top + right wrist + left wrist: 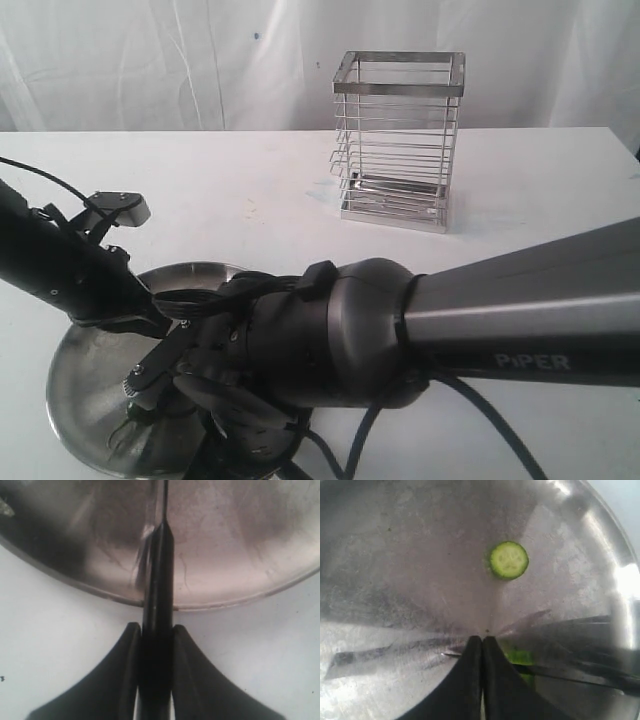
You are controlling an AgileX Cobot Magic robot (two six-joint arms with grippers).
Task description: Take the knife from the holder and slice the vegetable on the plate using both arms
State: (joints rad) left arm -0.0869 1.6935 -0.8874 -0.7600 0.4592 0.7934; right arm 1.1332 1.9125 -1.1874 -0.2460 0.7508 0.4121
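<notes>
The slicing step seems underway: the right claw (156,645) is clamped on the knife (159,570) over the plate (395,555), the left claw (482,647) is pressed together beside the vegetable (520,657), one slice (508,560) lies free, so next needs a careful downward cut.

We read only one marking: the word "PiPER" in pale letters on the grey forearm shell of the right arm (520,330), behind its wrist joint. We find no other legible text.
</notes>
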